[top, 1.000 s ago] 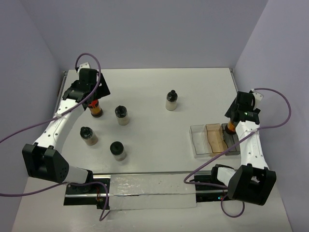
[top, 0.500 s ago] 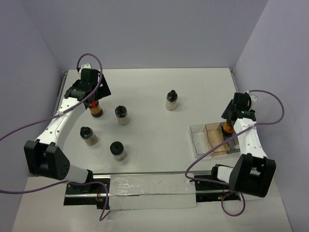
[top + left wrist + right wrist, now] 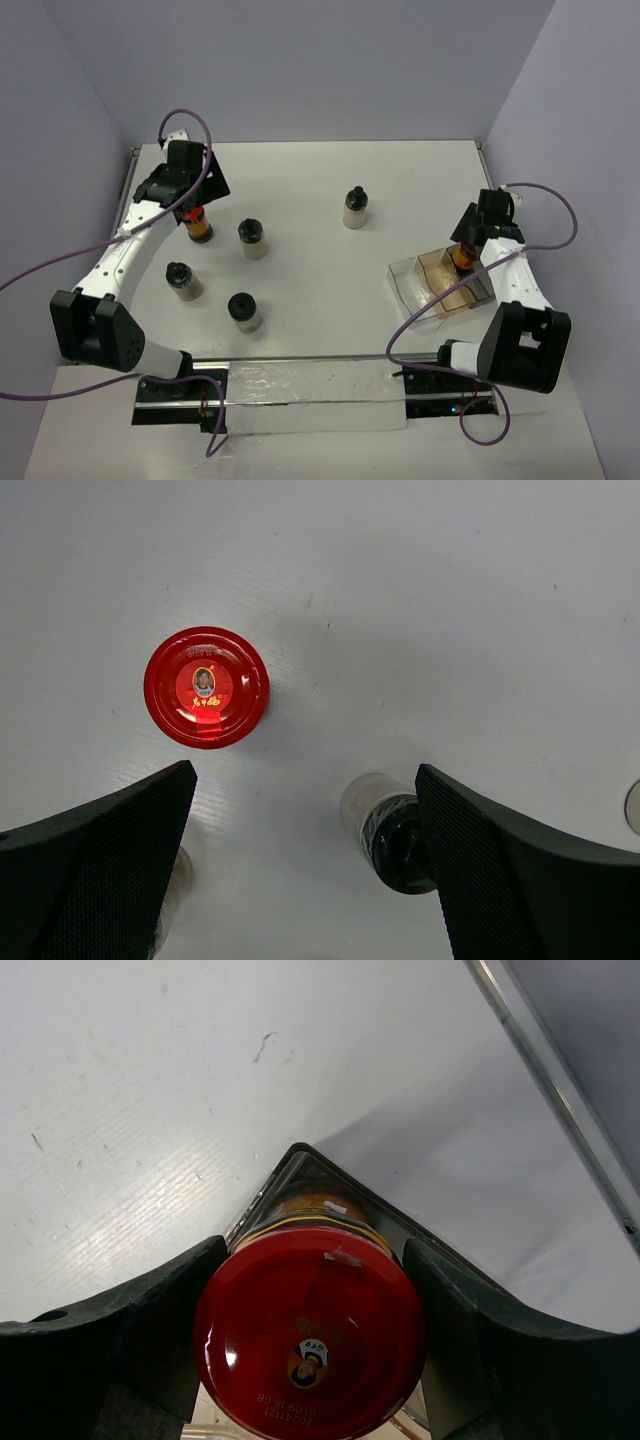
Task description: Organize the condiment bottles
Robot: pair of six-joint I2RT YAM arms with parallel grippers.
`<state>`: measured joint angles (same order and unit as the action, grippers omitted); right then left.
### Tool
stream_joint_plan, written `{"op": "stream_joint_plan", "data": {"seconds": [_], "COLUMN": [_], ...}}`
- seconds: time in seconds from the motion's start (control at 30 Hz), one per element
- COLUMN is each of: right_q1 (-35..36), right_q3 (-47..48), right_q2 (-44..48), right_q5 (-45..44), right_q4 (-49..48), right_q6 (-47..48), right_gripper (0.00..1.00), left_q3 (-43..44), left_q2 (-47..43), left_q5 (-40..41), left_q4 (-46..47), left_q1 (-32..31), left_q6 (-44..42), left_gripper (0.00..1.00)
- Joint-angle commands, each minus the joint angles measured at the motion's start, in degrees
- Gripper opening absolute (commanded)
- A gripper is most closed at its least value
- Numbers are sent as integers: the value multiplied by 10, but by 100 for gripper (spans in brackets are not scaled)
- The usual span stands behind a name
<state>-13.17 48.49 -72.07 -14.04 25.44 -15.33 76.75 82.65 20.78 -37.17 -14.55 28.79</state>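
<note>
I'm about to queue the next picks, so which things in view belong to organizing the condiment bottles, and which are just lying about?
Job: left red-capped bottle; right red-capped bottle, gripped in the right jaws; four black-capped bottles; clear plastic tray, beneath the gripped bottle.
Lying about: clear sheet at the near edge.

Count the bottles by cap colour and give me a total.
Red-capped bottles: 2
Black-capped bottles: 4
Total: 6
</note>
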Motion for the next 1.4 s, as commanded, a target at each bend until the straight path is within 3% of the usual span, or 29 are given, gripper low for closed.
{"op": "stream_joint_plan", "data": {"seconds": [0.0, 0.17, 0.33, 0.6, 0.7, 0.93, 1.13, 1.37], "right_q1": [7, 9, 10, 16, 56, 263, 354, 404], "right_q3": [26, 17, 31, 106, 157, 384, 436, 455], "right_q2": [-3, 8, 33, 88, 89, -76, -184, -275], "right_q5": [1, 4, 4, -8, -4, 3, 27, 16], "right_q4": [-65, -63, -43, 16, 42, 146, 138, 123], "right_q6": [-1, -1, -1, -1, -1, -1, -1, -1], "right_gripper": [26, 72, 95, 100, 100, 100, 100, 100], "left_q3": [25, 19, 13, 4, 2, 3, -10, -18], "left_q2": [2, -5, -14, -30, -35, -32, -55, -67], "left_q5": [-4, -6, -7, -4, -3, 2, 14, 31], "left_q4": [2, 2, 3, 1, 2, -4, -3, -11], "left_q1": [-1, -1, -1, -1, -1, -2, -2, -2], "left_q6": [9, 11, 11, 8, 8, 13, 6, 0], "left_gripper": [99, 99, 100, 99, 99, 100, 99, 99]}}
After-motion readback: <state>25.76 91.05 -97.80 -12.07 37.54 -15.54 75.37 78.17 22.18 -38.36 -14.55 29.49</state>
